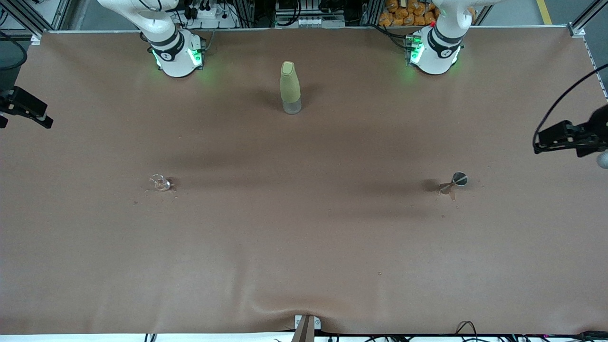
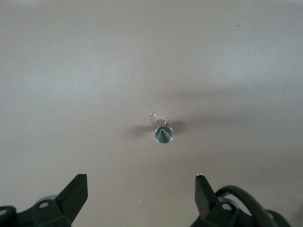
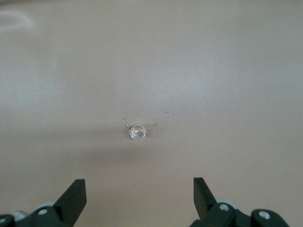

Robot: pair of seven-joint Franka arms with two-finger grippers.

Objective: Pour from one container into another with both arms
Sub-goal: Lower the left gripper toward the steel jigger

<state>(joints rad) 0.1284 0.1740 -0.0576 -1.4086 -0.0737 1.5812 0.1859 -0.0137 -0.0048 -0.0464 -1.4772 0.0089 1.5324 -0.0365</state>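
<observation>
left hand (image 2: 139,196) released, over the metal funnel (image 1: 457,180) | right hand (image 3: 139,198) released, over the small glass flask (image 1: 161,183) | bottle (image 1: 290,88) upright between arm bases | risk: tiny flask and funnel may tip or slip if pinched off-centre

A small clear glass vessel (image 1: 161,183) stands on the bench toward the right arm's end — under the right gripper (image 3: 139,196), whose fingers are spread wide and apart from it. A small metal funnel-like cup (image 1: 458,179) sits toward the left arm's end, below the wide-open left gripper (image 2: 141,194). A tall yellow-green bottle (image 1: 290,87) stands upright between the arms' bases, well apart from both grippers.
</observation>
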